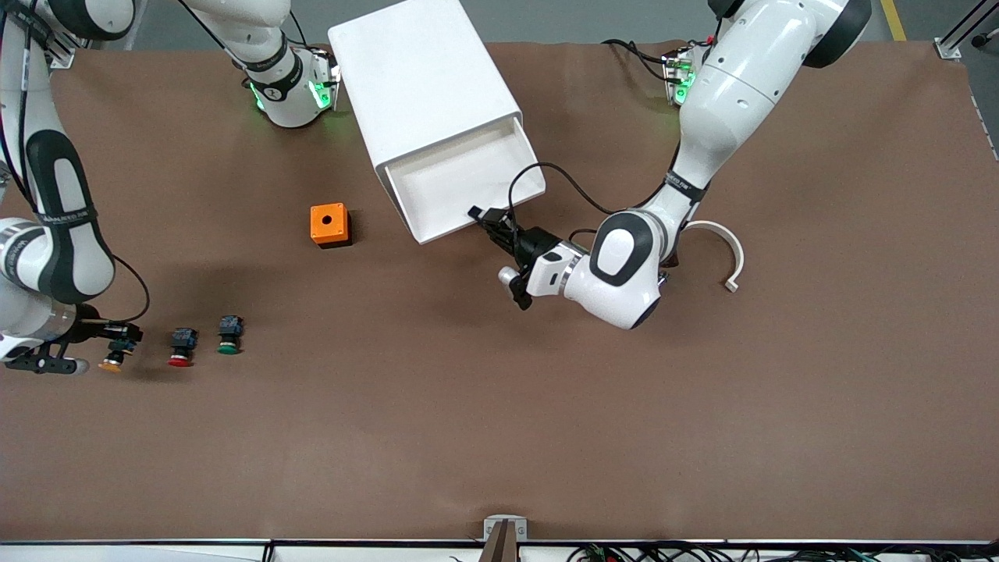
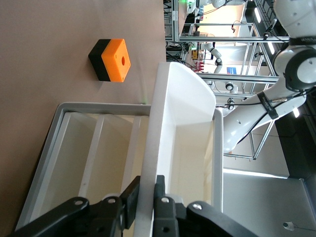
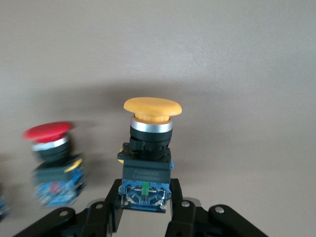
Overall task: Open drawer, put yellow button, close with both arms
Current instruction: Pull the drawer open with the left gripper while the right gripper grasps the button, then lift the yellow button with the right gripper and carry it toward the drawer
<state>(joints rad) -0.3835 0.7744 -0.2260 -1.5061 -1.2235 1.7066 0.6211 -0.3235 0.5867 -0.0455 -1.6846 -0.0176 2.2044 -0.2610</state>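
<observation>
Top white tray-like drawer (image 1: 468,187) of the tall white box cabinet (image 1: 425,94) is standing pulled out. Left gripper (image 1: 490,225) is clamping the drawer's front wall between its fingers; the left wrist view shows the wall pinched edge-on. Right gripper (image 1: 117,337) is sitting at the right arm's end of the table, gripping the dark blue-black body of the small yellow-capped push-button (image 3: 148,148), cap pointing away from the wrist. Red-capped button (image 1: 182,347) and green-capped button (image 1: 229,336) are lying just beside it in a row. Orange box with a round hole (image 1: 329,225) is resting between buttons and cabinet. Risks, as judged: the grip is low on the button's body, so it may pivot or slip during carry; the right arm's path is passing near the orange box; any pull by the left arm may shift the cabinet.
</observation>
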